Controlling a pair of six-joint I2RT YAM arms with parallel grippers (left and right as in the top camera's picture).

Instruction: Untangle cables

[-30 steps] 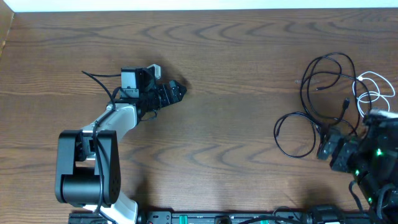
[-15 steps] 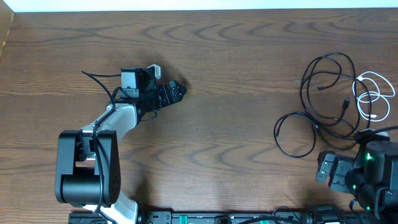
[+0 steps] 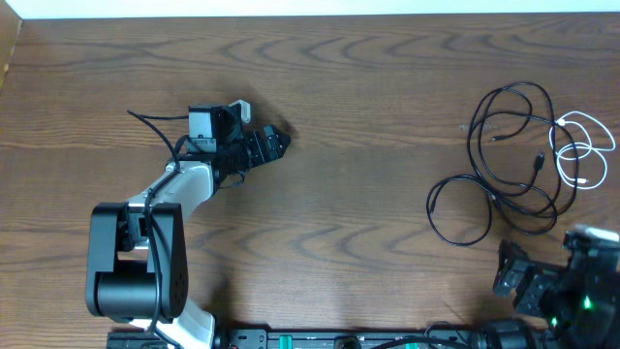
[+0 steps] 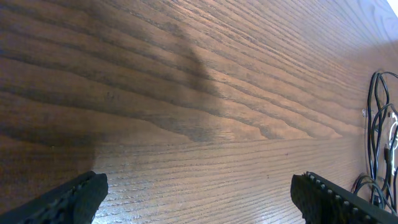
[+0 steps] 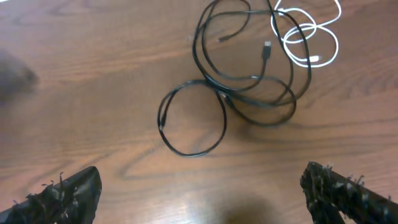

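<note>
Resting spread wide, my left pincer (image 3: 278, 142) grips nothing and sits over bare wood on the left half of the counter (image 3: 368, 107), well apart from the cables (image 3: 496, 197). My right pincer (image 3: 508, 273) is likewise released and empty. It is raised high at the counter's near right corner, just short of the tangle and not touching it. The black cables (image 5: 249, 99) lie on the right side of the counter as overlapping loops. One big loop lies toward the far edge, several strands cross beneath it, and a rounder loop reaches out to the left. The white cable (image 5: 311, 61) is coiled in small loops at the far right, overlapping the black strands. From my right wrist view, a small black plug end (image 5: 266, 50) lies inside the upper loops, near the white coil.
</note>
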